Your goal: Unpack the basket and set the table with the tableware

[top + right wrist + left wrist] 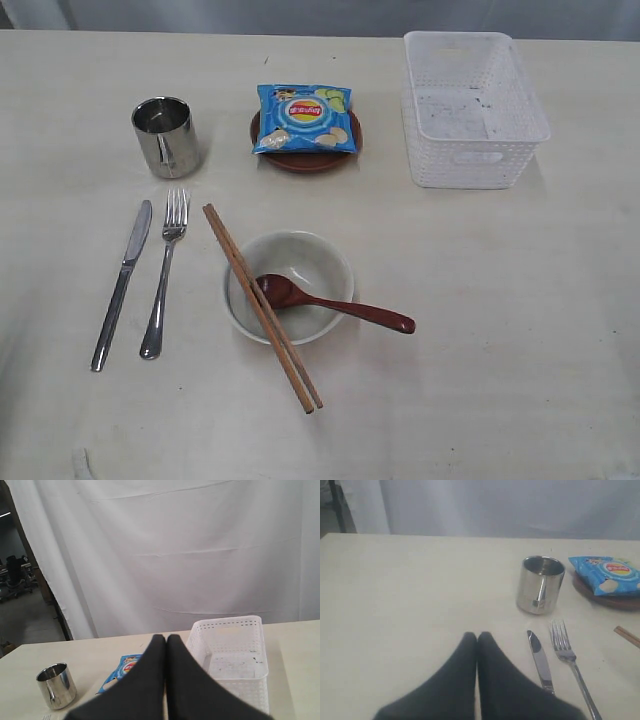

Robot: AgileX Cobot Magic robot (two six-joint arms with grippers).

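A pale cream bench carries a steel cup at rear left, a brown plate beside it and a white perforated basket at rear right. Nearer the camera, a knife and fork lie side by side, apart, left of an off-white bowl; chopsticks slant across the bowl's rim.

You have on the pale cream tabletop: white perforated plastic basket upright, right | brown round plate beside it | steel cup upright, left | steel knife, steel fork parallel | off-white ceramic bowl: wooden chopsticks across rim, dark red-brown spoon inside.
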